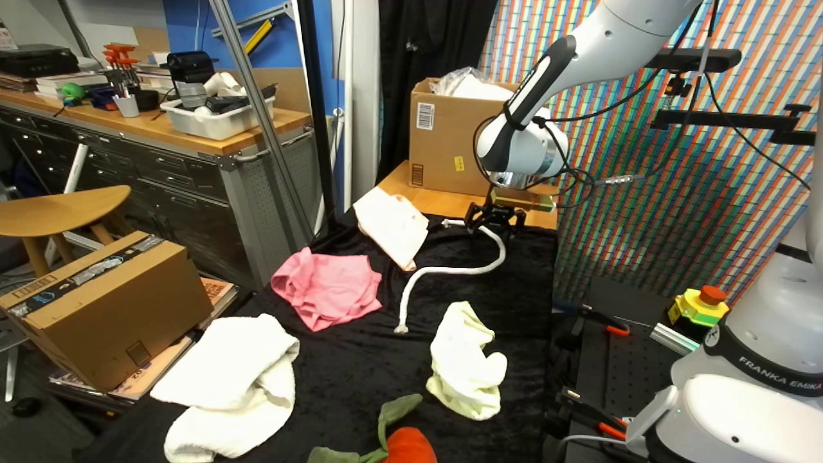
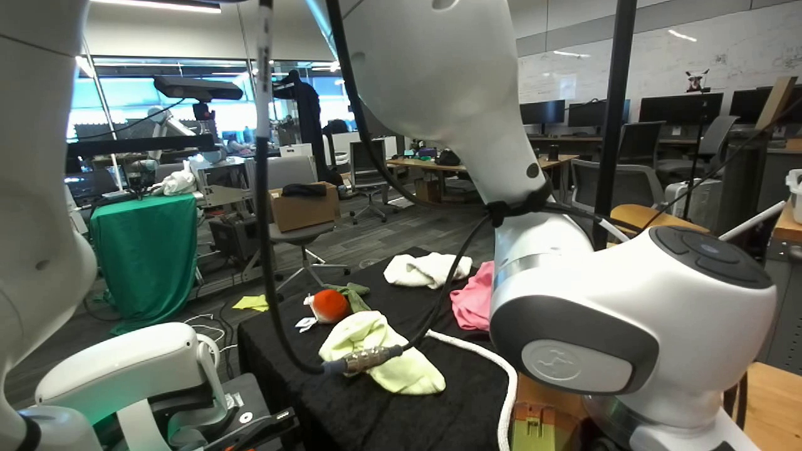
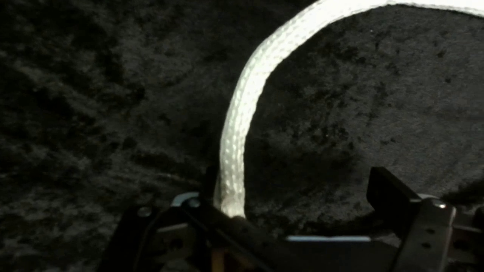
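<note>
"White braided rope [image 3: 247,98], then. How would it handle?"

"Light and limp, I'd judge: it should bend wherever it is lifted and leave its ends trailing. Hard to damage, perhaps a little slick on the smooth weave."

"And where to take hold?"

"Across its thickness, one jaw on each flank. The gripper [image 3: 294,187] has its jaws spread wide with nothing pinched, and the rope runs in at the left of the gap in the wrist view, close by the jaw there. Whether they touch, I can't tell."

"What does it lie on?"

"Black velvety cloth [image 1: 360,373], slightly rumpled; the nap may drag on the braid. In an exterior view the rope snakes from under the gripper toward the middle, its near end between a pink cloth [image 1: 328,283] on the left and a pale green cloth [image 1: 466,363] on the right. A peach cloth [image 1: 393,225] lies left of its far end."

"And beyond?"

"A cardboard box [image 1: 450,141] behind the gripper, a cluttered workbench [image 1: 292,121] at far left and, in an exterior view, a monitor [image 2: 542,113] before a whiteboard [image 2: 658,66]."
</note>
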Controlling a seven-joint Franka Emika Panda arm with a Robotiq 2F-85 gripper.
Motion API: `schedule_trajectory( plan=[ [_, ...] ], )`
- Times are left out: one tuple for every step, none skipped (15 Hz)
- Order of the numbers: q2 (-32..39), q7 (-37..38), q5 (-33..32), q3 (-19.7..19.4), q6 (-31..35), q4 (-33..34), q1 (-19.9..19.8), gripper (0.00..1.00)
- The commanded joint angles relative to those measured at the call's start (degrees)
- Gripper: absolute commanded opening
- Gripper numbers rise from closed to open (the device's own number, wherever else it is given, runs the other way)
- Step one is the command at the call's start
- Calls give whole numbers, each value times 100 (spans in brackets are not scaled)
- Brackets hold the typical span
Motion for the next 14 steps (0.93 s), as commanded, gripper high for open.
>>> schedule_trajectory(
  plan=[
    [-114,45,14,70,113,70,47,100],
    [-118,48,12,82,108,98,59,100],
    [-120,47,19,98,116,125,67,100],
    [-122,38,30,118,117,151,69,100],
    [-114,41,28,135,119,189,80,100],
    [-101,39,30,158,122,227,86,100],
    [-85,11,55,201,114,272,80,100],
    [-63,0,55,234,110,318,90,100],
    [-83,-154,150,325,177,224,33,100],
    [-79,-199,174,377,174,236,22,100],
    [-62,-193,155,398,175,240,36,100],
    [-39,-216,176,436,158,266,18,100],
    [-32,-237,181,461,133,277,5,100],
    [-10,-241,171,470,122,288,1,100]
  ],
)
